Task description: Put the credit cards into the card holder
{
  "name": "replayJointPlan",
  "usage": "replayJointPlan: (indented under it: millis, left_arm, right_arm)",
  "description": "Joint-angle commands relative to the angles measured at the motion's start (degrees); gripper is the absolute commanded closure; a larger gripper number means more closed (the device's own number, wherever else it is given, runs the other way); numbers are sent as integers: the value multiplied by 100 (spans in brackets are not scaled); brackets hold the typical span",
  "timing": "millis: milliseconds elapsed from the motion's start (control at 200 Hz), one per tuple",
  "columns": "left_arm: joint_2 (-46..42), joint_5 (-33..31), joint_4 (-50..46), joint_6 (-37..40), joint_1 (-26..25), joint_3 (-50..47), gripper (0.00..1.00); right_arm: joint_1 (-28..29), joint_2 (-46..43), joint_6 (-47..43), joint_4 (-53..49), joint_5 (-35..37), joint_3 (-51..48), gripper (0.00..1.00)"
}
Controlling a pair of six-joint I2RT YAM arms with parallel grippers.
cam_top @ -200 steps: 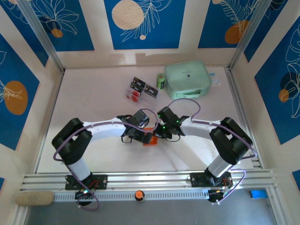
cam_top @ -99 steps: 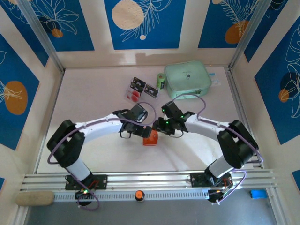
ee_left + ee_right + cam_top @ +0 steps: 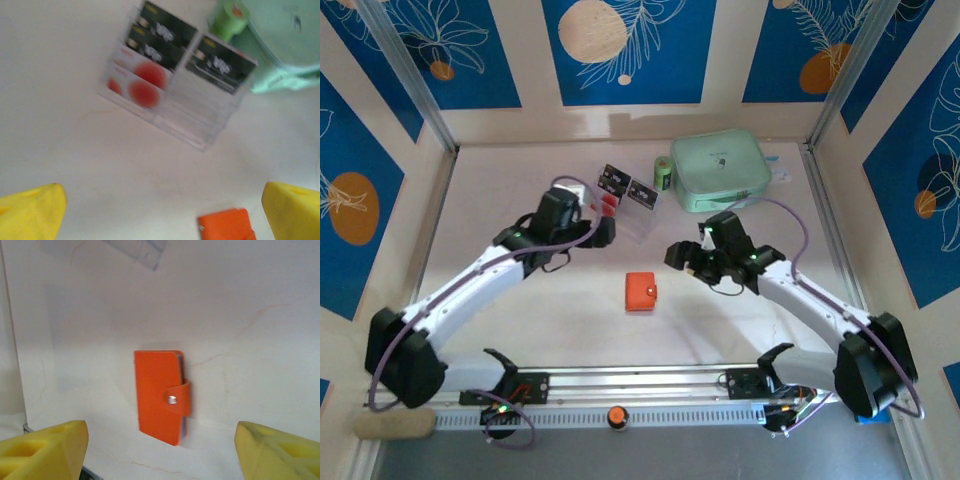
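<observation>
Has just let go of the small square orange-red card holder (image 3: 641,291): a second ago huddled over it with both grippers at mid-table, now backed off to either side, leaving it alone and flat on the white table (image 3: 570,320), folded and snapped shut by its little strap. Shows the right gripper (image 3: 681,254) with yellow fingers (image 3: 45,447) spread wide after being clamped, empty, hovering just right of the holder and looking down on it. Shows the left gripper (image 3: 604,230) equally wide and empty, swung toward the far side, near the clear plastic stand (image 3: 195,127) carrying the black-and-white credit cards (image 3: 152,50) with their red blobs. Counts at least three cards there, well apart from the holder, beside the mint-green zip pouch (image 3: 720,168) and a small green roll (image 3: 663,172). Probably means one round closed and the job finished: with the holder shut and both arms drawing back, calls for no fresh pick by the left and no reopening.
</observation>
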Motion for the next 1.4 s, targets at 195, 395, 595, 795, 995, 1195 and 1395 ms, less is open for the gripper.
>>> replayJointPlan:
  millis: [195,395,595,795,995,1195,1395]
  left_arm:
    - [-1649,-2184,2189,1841,222,-1772,0]
    - [-2014,-2809,3615,2862,740,-2737,0]
    - [-1105,-2656,4826,3013,1359,-3325,0]
    - [129,-2564,6025,3124,1589,-3614,0]
    - [1077,-2019,6702,3004,1919,-3654,0]
    - [1727,-1047,7185,2951,2187,-3472,0]
    - [2213,-485,7725,2998,2284,-3560,0]
  right_arm:
    - [-1187,-1089,-1034,-594,1575,-117,0]
    - [-1695,-1198,-1656,482,2825,-431,1]
    - [-2226,-714,-2143,1742,3164,-753,1]
    - [-2523,172,-2619,3116,3064,-1098,1]
    - [-2508,1032,-3233,4633,2630,-1342,1]
    - [-2507,1598,-3716,5864,2050,-1585,1]
    - [-2630,2296,-3734,7935,1379,-2312,1]
